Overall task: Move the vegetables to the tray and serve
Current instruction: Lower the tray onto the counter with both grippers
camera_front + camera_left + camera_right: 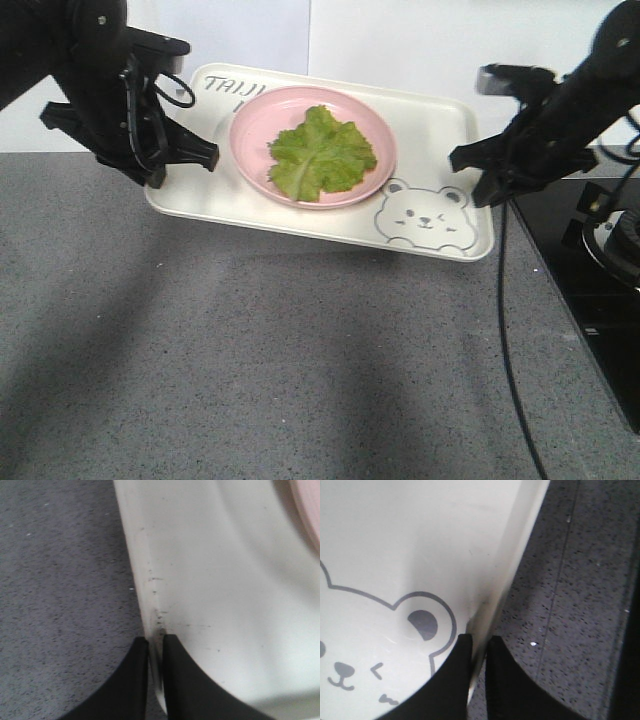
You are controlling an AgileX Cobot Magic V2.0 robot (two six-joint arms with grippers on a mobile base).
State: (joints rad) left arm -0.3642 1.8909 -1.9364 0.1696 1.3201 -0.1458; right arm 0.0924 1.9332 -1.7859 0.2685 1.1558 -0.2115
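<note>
The vegetables, crinkly green lettuce, lie in a round pink plate that sits on the cream tray with a bear face. The tray hangs above the grey counter, carried at both ends. My left gripper is shut on the tray's left rim; in the left wrist view its black fingers pinch the rim. My right gripper is shut on the right rim; in the right wrist view the rim runs between the two fingers, next to the bear's ear.
A speckled grey counter spreads below the tray. A black cooktop lies at the right with a dark round object on it. A black cable trails down from the right arm. A white wall stands behind.
</note>
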